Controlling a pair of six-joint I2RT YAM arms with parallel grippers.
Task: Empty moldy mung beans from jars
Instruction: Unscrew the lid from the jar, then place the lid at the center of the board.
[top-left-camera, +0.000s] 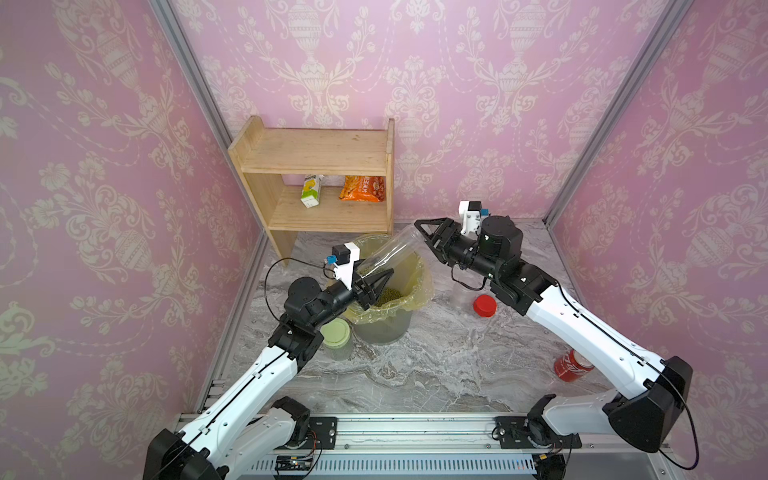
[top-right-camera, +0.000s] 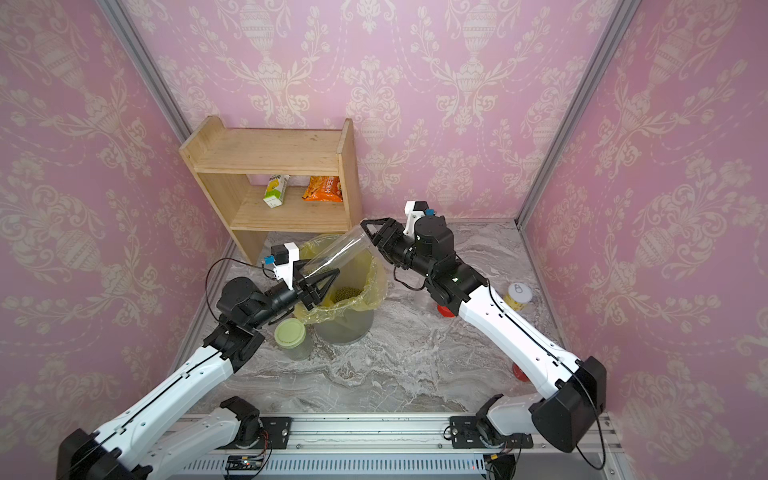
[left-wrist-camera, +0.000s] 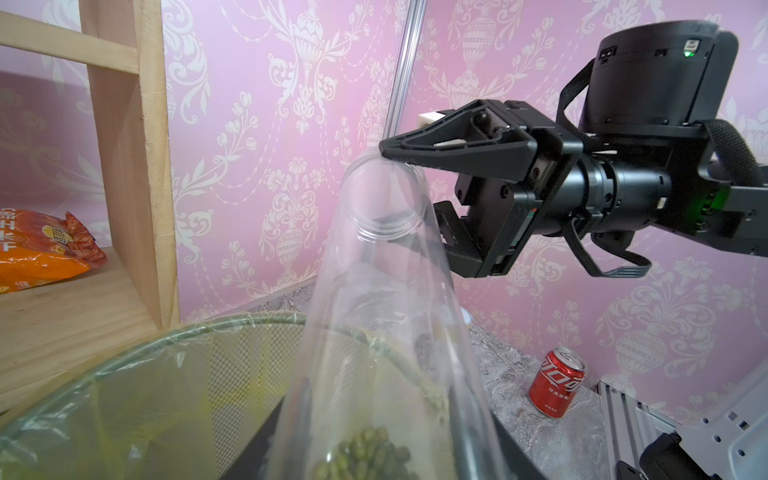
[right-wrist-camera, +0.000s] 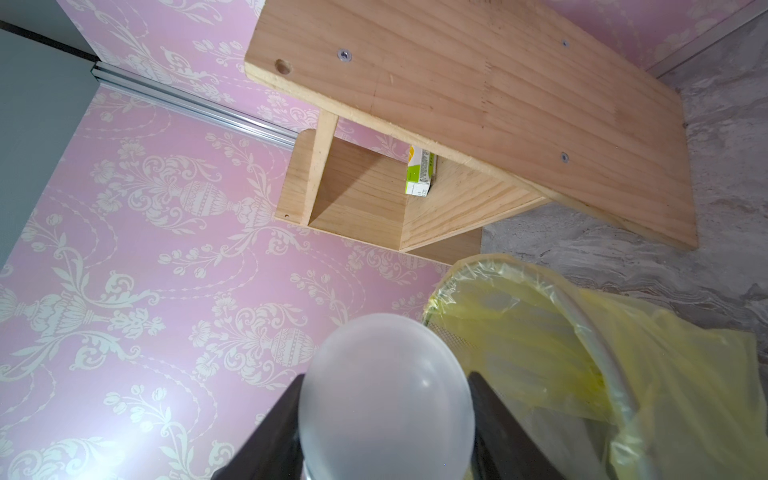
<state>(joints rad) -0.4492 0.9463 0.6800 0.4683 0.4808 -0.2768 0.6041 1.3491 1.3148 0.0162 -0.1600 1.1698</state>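
1. Slim jar (top-left-camera: 388, 253): clear plastic, held slanted above the bin (top-left-camera: 386, 328). Its lower end was over the bin's opening and its upper end was raised past the bin's far rim.
2. Left gripper (top-left-camera: 379, 286): clamped on the jar's lower end, above the bin's rim on the left-arm side.
3. Right gripper (top-left-camera: 422, 237): closed on the jar's raised end. In the right wrist view a dark finger (right-wrist-camera: 270, 432) sat on each side of that rounded, frosted end.
4. Mung beans (top-left-camera: 389, 296): a green heap lay inside the bin on its yellow liner (top-left-camera: 417, 291). In the left wrist view a few beans showed through the jar's lower wall. Whether they were inside the jar or in the bin beneath could not be told.
5. Green-lidded jar (top-left-camera: 336, 334): upright and capped, just beside the bin on its robot-facing side. Judged empty.
6. Red lid (top-left-camera: 484, 306): on the table, apart from the bin toward the right arm.
7. Step in hand, judged: tipping out the slim jar.
   - The lower end should sit inside the bin's rim.
   - The raised end should go steeper so stragglers slide out.
   - Both grips should be firm, since smooth plastic may slip.
   - The left fingers should clear the liner.
   - The jar wall should be checked for clinging beans before withdrawal.
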